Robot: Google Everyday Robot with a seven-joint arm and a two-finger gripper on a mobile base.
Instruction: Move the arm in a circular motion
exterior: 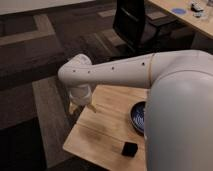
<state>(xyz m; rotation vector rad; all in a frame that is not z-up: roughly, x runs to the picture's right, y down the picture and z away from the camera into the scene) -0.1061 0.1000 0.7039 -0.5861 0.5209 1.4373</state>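
Observation:
The arm (115,70) is large, glossy and white, with thick rounded segments, small dark screw holes and a thin tan seam ring. It reaches from the lower right across to the left, then bends downward at a rounded joint (76,67). Its beige-tipped gripper (82,106) hangs below the wrist, over the far left corner of a small wooden table (102,132). It holds nothing that I can see.
A dark blue bowl (137,117) sits on the table, partly hidden by the arm. A small black block (130,148) lies near the table's front edge. A black office chair (134,22) and a light desk (187,15) stand behind. The floor is patterned carpet.

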